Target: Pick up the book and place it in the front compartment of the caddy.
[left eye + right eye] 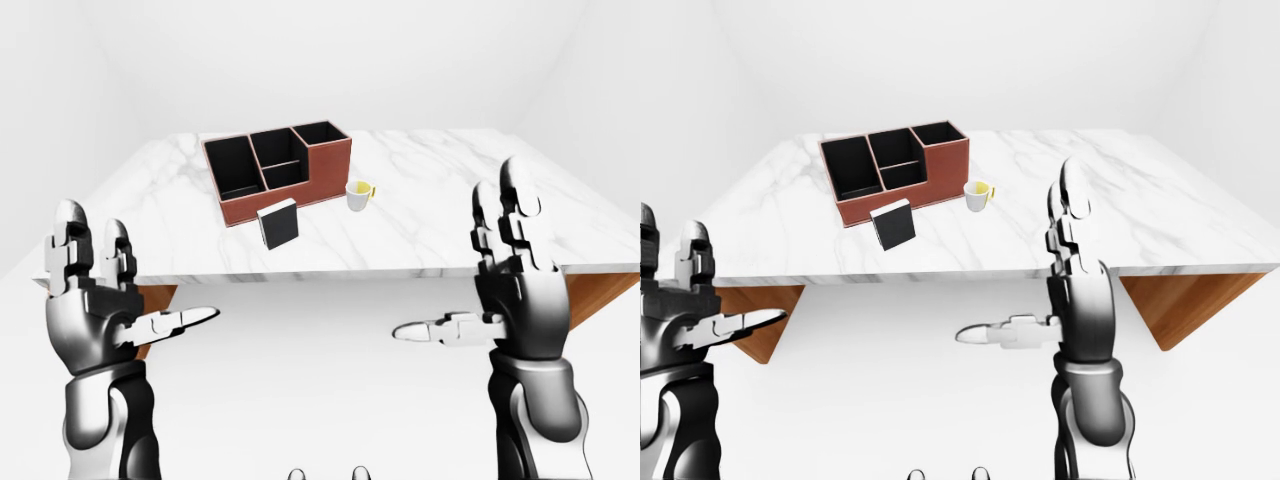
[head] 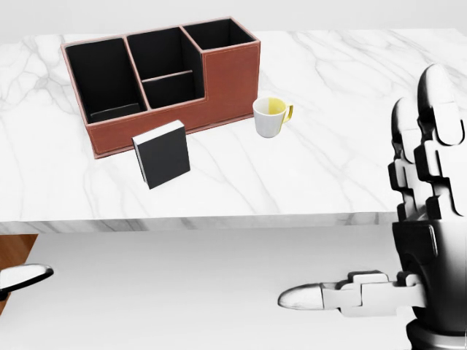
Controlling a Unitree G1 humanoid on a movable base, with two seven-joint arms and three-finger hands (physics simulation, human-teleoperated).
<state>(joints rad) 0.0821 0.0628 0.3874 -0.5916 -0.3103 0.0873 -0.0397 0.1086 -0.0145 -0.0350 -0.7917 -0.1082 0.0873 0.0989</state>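
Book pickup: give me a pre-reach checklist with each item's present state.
1. Book in view, upright on the marble table: ok.
2. Book free of the caddy, a gap between them: ok.
3. Both hands empty, fingers open: left hand, right hand: ok.
4. Either hand at the book: not ok, both hang short of the table edge.
5. Caddy's compartments free: ok, only the dark floor shows in the left one.
6. Mug apart from the book: ok.

Glossy marble table (image 2: 343,153), leathery caddy (image 2: 230,80), matt book (image 2: 163,157)
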